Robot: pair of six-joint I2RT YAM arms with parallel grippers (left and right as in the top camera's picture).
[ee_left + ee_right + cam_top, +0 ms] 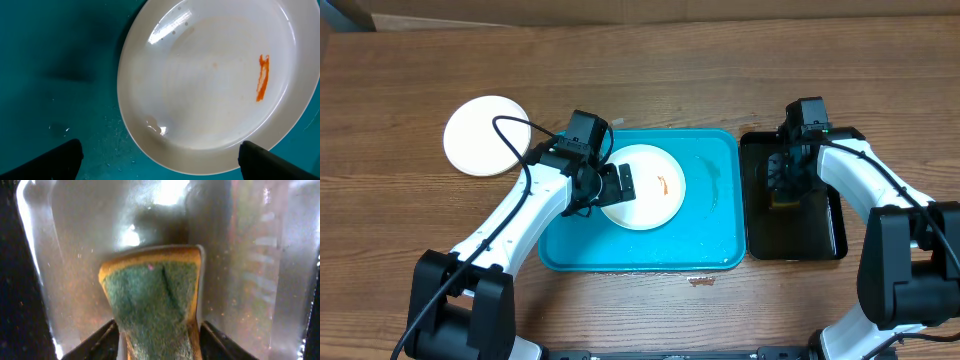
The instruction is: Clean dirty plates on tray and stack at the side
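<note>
My left jaws stand wide apart, low over the turquoise tray (715, 235), straddling the near-left rim of the white plate (645, 187) that lies in the tray's middle. They hold nothing yet. The plate carries an orange smear (262, 77) on its right half.

My right jaws are clamped on the green-faced sponge (152, 295), which is pinched to a waist between them, down in the wet black tray (820, 235) just right of the turquoise one.

As I judge it, the step is to steady this plate and bring the sponge over for the smear. To do it well:

- Close my left jaws on the rim only, well clear of the smear, so the sponge has room.
- Lift the sponge straight up out of the black tray before crossing, so it clears both raised rims.
- Wipe along the streak, pressing lightly, or the plate may skate on the wet tray.

The other white plate (485, 135) sits apart on the wooden surface (670, 70), far left. That looks like the stacking spot.
</note>
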